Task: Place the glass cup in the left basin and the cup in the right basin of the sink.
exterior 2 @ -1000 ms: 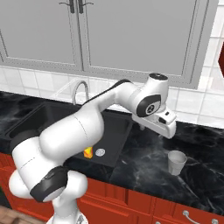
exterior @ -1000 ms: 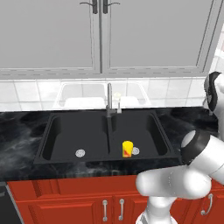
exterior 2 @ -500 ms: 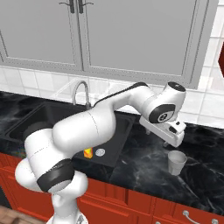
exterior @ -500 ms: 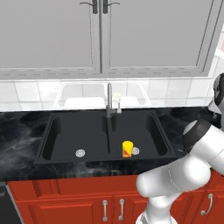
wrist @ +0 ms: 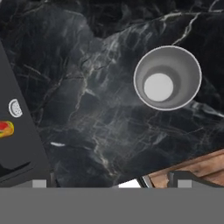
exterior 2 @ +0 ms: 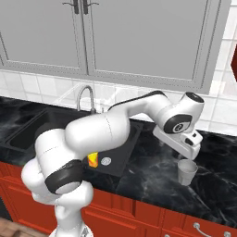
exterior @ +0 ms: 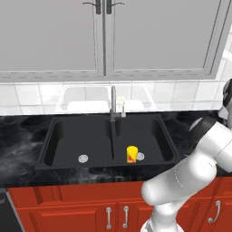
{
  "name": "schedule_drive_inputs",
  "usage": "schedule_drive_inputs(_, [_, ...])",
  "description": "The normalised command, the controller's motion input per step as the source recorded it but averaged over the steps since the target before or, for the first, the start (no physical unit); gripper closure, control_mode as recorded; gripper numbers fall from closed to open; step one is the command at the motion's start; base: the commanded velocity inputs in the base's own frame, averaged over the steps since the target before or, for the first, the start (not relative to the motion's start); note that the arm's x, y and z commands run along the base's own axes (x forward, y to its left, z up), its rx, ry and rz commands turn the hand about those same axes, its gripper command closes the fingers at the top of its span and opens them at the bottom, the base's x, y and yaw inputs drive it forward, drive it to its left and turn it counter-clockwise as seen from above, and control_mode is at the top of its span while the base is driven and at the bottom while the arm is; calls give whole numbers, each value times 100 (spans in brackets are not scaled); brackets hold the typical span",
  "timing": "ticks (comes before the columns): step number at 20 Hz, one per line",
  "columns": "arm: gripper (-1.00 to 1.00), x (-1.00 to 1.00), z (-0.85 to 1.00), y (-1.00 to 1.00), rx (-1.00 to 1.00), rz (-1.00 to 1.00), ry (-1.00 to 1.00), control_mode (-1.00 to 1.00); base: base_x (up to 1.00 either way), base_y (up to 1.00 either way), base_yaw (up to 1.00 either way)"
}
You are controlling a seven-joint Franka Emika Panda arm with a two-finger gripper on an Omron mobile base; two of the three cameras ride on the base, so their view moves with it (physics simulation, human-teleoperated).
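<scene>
The glass cup [exterior 2: 187, 171], a see-through grey tumbler, stands upright on the black marble counter to the right of the sink [exterior: 108, 167]. My gripper [exterior 2: 190, 155] hangs open just above it, touching nothing. Looking down from the hand, the glass cup [wrist: 167, 78] shows its open mouth, up and right of the gap between my gripper's [wrist: 111, 181] tips. The yellow cup [exterior: 132, 154] stands upright in the right basin [exterior: 147, 136] beside its silver drain, and also shows as the yellow cup [exterior 2: 92, 159] and the cup [wrist: 5, 128]. Nothing lies in the left basin [exterior: 74, 138] besides its drain.
A chrome faucet [exterior: 113, 102] rises behind the sink's divider. Black marble counter [exterior 2: 152, 162] spreads around the tumbler, and its front edge runs close by, above red cabinet fronts [exterior: 90, 204]. White tiles and grey wall cabinets stand behind.
My arm has swung to the right and dropped, bringing the open gripper over the glass cup. Both cups stay where they were.
</scene>
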Motion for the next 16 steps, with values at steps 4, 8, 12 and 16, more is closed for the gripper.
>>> schedule_drive_inputs(4, [-100, 6, -19, -8, 0, 0, 0, -100, 0, 0, 0])
schedule_drive_inputs(8, [-100, 9, -22, -5, 0, 0, 0, -100, 0, 0, 0])
schedule_drive_inputs(12, [-100, 15, -21, -2, 0, 0, 8, -100, 0, 0, 0])
schedule_drive_inputs(16, [-100, 17, -19, -8, 0, 0, 10, -100, 0, 0, 0])
